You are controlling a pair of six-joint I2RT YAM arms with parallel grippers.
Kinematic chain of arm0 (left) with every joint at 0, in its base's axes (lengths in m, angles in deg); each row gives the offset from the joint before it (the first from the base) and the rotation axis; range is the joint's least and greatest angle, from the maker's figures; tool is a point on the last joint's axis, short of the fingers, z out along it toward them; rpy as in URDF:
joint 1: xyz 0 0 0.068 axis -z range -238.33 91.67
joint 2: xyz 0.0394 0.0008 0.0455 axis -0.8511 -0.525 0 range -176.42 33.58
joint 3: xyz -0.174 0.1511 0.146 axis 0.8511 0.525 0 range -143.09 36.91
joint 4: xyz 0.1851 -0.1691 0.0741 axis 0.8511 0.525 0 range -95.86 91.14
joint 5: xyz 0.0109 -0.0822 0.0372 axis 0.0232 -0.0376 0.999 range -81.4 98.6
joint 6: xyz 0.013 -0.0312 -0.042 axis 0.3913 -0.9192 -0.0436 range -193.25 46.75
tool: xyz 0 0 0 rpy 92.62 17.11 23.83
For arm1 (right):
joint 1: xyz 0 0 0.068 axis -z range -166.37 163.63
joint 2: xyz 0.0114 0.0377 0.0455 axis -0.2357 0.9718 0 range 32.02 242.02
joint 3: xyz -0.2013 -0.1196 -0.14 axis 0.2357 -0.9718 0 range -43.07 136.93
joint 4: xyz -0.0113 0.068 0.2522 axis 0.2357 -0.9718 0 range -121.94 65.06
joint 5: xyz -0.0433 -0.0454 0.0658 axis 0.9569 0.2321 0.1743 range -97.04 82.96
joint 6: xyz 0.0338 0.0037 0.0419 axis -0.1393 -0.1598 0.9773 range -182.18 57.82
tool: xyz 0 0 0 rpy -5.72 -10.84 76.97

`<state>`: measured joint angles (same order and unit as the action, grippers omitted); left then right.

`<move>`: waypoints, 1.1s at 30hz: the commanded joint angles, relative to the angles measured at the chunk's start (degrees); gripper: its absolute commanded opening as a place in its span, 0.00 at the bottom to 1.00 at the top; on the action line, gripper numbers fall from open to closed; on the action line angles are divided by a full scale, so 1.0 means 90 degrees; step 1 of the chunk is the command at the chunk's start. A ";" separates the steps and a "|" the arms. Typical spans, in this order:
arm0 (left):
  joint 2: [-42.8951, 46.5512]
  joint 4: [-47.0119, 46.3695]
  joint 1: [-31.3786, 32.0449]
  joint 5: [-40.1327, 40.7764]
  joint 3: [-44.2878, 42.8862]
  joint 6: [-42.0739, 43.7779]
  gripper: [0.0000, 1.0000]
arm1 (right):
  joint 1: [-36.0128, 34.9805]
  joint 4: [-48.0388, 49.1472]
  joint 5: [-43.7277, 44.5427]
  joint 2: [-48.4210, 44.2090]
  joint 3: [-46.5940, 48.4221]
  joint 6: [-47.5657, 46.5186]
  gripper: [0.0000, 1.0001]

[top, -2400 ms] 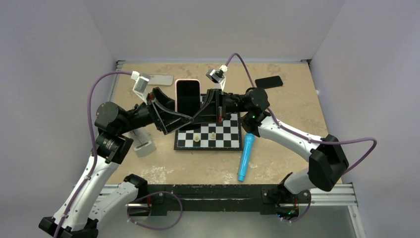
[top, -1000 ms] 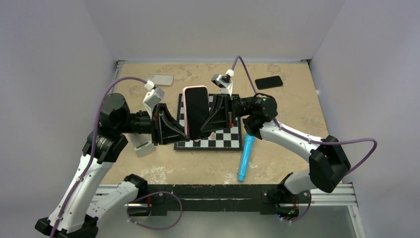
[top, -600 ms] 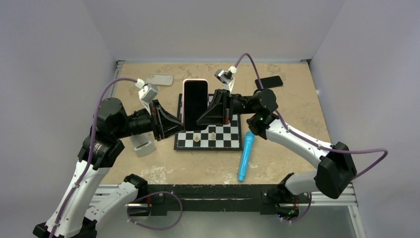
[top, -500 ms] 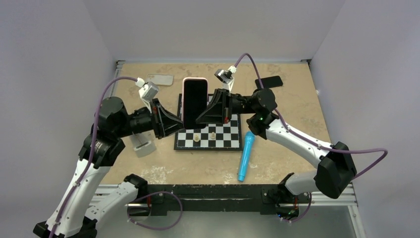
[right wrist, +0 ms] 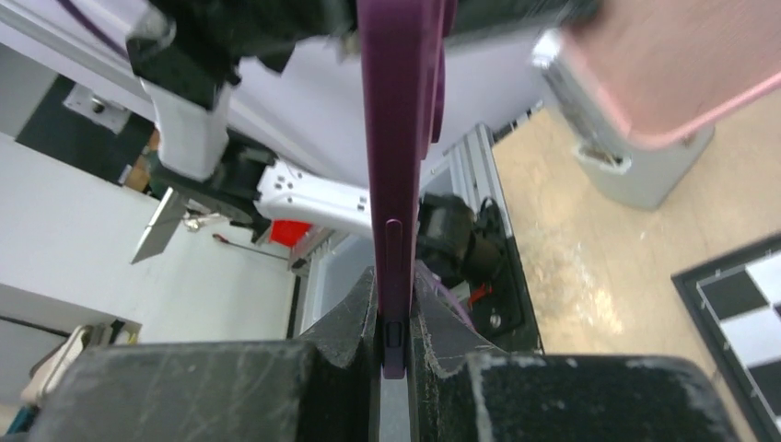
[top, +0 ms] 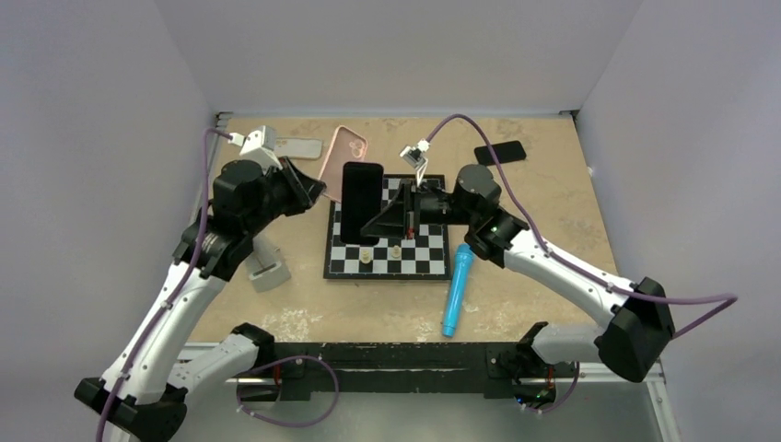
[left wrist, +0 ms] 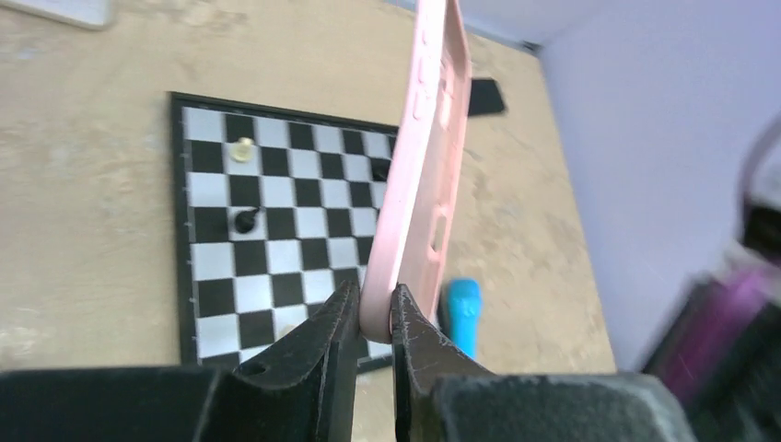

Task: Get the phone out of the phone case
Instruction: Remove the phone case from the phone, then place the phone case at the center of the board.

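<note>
Two things that were one half a second ago are now apart. Then the phone sat in its pink shell between both arms; now the left arm has pulled back a short way and taken the shell with it.

The left fingers (left wrist: 343, 320) are closed on the lower edge of the pink case (left wrist: 425, 157), which stands up from them in the air. The case is empty: you can see it from the side as a thin open shell, with nothing in it.

The right fingers (right wrist: 361, 318) are closed tight on the edge of the phone (top: 361, 189). It hangs bare, dark screen toward the top camera, over the far left part of the chessboard (top: 410, 260). Seen from above, the case is just beside the phone's far end, and the right wrist view shows a gap between them.

To my judgement, the separation itself is done. What is left for you is only to put both parts down safely. Be careful, both grips are narrow ones on an edge, so a fast move could let the phone slip onto the chessboard, where a few small pieces (top: 367, 255) stand.
</note>
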<state>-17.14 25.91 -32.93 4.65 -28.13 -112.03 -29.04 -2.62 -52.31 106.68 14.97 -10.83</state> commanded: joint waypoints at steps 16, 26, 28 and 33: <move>-0.3033 0.0265 -0.1067 0.3559 -0.1095 -0.5078 0.00 | 0.1688 -0.2088 0.0805 -0.2336 -0.0829 -0.1353 0.00; -0.4613 0.1331 -0.1397 0.4664 -0.2028 -0.7821 0.00 | 0.2026 -0.2326 0.0693 -0.2601 -0.0886 -0.1380 0.00; -0.4810 0.1465 -0.1413 0.4745 -0.2075 -0.8283 0.00 | 0.2101 -0.2442 0.0644 -0.2634 -0.0865 -0.1417 0.00; -0.5265 0.1776 -0.1509 0.4683 -0.2253 -0.8674 0.00 | 0.2248 -0.2471 0.0589 -0.2722 -0.0847 -0.1515 0.00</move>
<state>-62.71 39.97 -45.65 44.28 -46.05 -183.05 -9.66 -27.36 -45.89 84.21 6.49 -22.80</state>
